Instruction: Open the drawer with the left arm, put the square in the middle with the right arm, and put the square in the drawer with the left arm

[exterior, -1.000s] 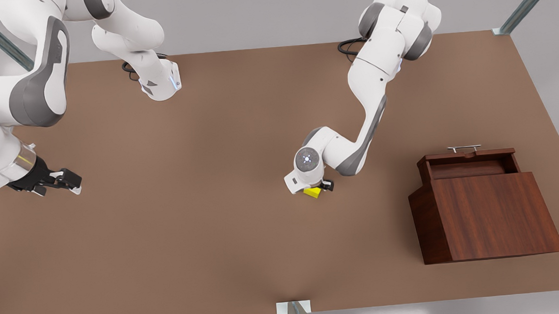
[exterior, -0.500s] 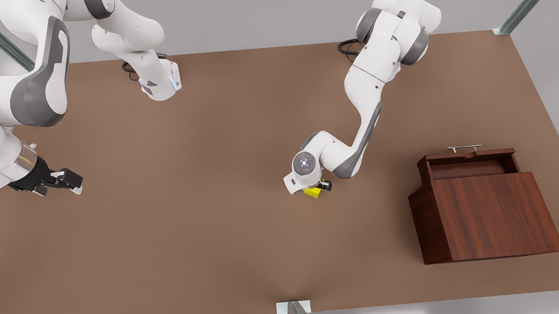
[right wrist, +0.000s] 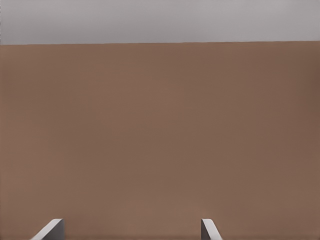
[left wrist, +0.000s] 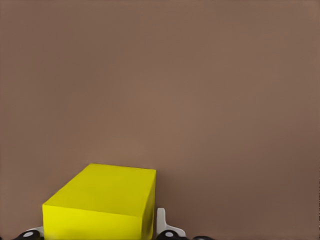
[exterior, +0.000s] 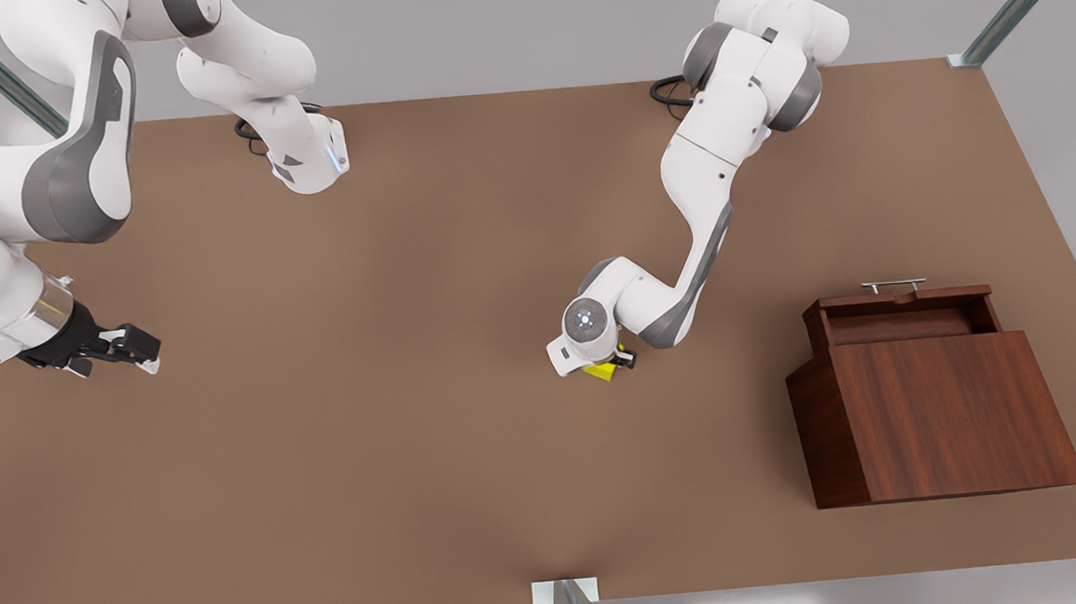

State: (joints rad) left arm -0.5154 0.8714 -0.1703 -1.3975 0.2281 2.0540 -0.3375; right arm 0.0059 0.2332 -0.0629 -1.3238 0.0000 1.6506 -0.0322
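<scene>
Flanking square [left wrist: 100, 202]: left gripper [exterior: 609, 365] fingers, seemingly touching.

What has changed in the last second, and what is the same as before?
The left gripper came down a little more over the square, its fingers on either side of it. The arm's elbow shifted slightly. The right gripper stayed open, waiting at the front view's left. The drawer stayed open.

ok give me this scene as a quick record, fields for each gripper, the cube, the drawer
left gripper: at mid-table, straddling the square, fingers on either side of it
square: yellow, between the left fingers; lift off the tabletop cannot be told
right gripper: open, waiting near the front view's left edge
drawer: pulled open, nothing seen inside, silver handle facing away
</scene>
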